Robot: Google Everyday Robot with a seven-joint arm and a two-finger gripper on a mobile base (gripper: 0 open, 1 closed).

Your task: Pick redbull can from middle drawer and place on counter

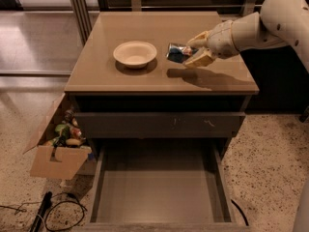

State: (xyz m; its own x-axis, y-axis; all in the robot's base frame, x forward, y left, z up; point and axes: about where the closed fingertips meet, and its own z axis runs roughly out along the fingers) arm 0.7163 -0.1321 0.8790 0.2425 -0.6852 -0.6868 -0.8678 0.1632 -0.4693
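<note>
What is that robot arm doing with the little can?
The robot's pincer holds the redbull can tipped on its side just above the counter, near the cream bowl but not touching it. The can is not set down yet. Below, the middle drawer stands pulled open, with nothing showing inside.

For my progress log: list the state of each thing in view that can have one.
claw: above the right side of the counter, shut on the can.
can: in the claw, tipped sideways, off the counter.
drawer: pulled out, nothing inside.
bowl: upright on the counter, empty.
box: on the floor, flaps open, stuff inside.
</note>
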